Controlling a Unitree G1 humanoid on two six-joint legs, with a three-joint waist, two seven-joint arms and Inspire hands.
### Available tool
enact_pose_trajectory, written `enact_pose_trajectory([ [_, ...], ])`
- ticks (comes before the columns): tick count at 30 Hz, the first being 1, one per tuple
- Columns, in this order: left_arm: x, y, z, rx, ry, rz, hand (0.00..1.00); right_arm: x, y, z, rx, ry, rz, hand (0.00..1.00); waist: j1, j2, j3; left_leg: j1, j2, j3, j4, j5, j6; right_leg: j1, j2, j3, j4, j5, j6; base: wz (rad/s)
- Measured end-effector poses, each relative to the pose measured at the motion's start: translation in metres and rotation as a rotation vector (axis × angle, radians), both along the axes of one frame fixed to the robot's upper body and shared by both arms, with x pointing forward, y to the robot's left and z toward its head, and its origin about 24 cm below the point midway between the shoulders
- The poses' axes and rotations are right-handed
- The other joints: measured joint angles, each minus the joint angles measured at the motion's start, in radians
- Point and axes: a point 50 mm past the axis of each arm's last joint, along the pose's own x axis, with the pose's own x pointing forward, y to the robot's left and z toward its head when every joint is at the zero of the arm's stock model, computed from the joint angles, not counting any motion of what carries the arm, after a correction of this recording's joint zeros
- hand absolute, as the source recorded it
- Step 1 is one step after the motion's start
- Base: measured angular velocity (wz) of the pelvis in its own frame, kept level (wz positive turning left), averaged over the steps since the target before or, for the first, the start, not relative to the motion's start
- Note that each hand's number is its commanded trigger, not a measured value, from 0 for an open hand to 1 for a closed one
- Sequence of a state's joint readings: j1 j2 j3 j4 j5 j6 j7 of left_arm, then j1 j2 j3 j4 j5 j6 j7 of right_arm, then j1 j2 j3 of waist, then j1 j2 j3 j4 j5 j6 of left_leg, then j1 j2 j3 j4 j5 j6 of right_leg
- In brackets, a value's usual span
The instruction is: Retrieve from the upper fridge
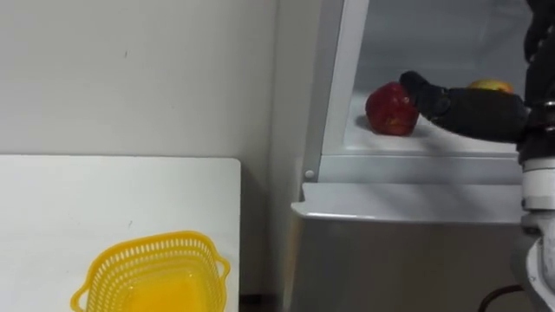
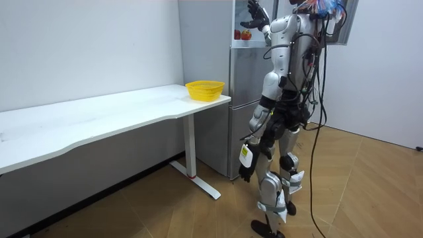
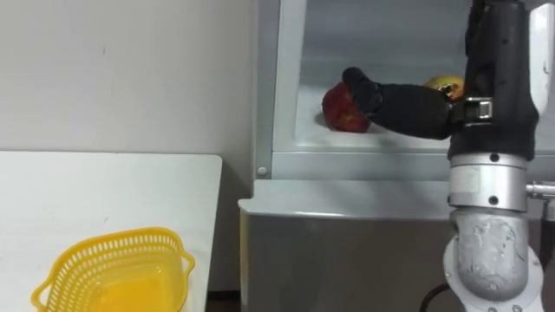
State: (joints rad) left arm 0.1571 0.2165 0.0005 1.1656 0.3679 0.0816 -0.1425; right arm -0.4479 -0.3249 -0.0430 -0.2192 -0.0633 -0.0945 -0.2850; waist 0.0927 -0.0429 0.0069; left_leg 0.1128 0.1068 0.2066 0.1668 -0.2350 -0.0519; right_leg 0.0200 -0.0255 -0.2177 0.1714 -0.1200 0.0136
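Room, interior. Walls: plain pale wall (image 2: 86, 46) behind the desk; second pale wall (image 2: 390, 66) at the room view's right, with a white skirting along its foot. Floor (image 2: 370, 192): light wood parquet laid in a herringbone pattern. Furniture: long white desk (image 2: 99, 119) with a gently curved front edge, set along the first wall on a white leg (image 2: 192, 149) with a flat foot; tall grey fridge (image 2: 241, 99) just beside the desk's far end. Light: even and soft

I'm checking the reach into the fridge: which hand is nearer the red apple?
Right. The right hand is against the red apple in the fridge; the left hand hangs low, far below it.
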Motion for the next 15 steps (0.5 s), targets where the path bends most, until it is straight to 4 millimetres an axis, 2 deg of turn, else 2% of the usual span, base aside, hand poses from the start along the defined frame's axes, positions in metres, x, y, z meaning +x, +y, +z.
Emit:
enact_pose_trajectory([
  [10,0.001,0.002,0.001,0.015,-0.014,0.029,0.0,0.009,0.001,-0.01,-0.026,0.069,0.01,0.0,0.014,-0.005,-0.0032,0.003,0.0,-0.004,0.002,0.0,0.0,0.001,0.0,-0.004,-0.001,0.0,0.0,0.01],
  [15,0.004,0.002,0.001,0.02,-0.028,0.036,0.0,0.017,-0.003,-0.022,-0.005,0.148,0.009,0.0,0.018,-0.013,-0.0026,0.002,0.0,-0.005,0.002,0.0,0.0,0.002,-0.001,-0.005,-0.001,0.0,0.0,0.0],
])
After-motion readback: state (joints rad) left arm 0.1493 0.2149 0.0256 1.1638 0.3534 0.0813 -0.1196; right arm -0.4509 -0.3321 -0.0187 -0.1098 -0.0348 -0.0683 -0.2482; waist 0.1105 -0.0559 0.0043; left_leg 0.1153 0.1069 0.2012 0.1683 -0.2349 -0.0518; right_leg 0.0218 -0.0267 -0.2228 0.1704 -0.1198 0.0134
